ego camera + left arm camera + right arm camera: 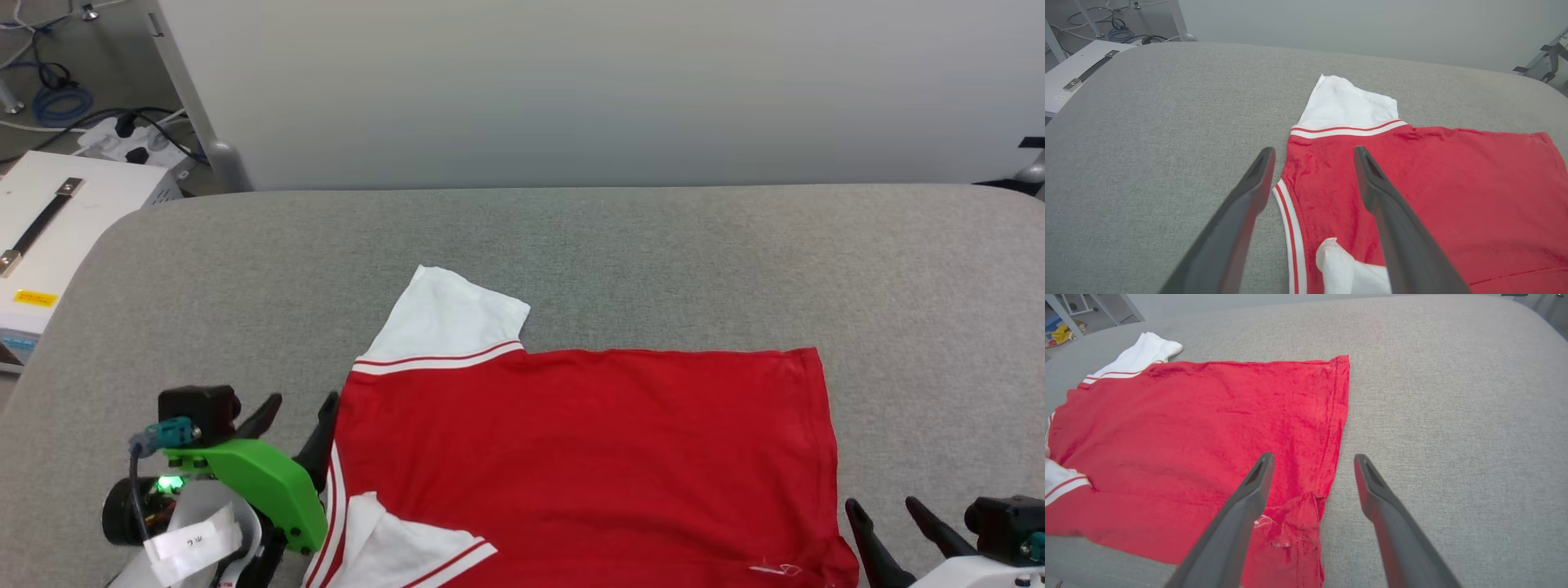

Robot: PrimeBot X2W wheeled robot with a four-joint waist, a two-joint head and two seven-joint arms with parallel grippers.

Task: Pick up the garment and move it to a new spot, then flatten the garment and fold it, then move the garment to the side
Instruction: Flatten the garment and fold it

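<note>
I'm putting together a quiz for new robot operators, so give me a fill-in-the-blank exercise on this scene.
1. The padded surface under the garment is ____ in colour.
2. The sleeve sticking out at the garment's far edge is ____ in colour.
3. The left gripper and the right gripper both stand ____, holding nothing.

Missing words: grey; white; open.
</note>
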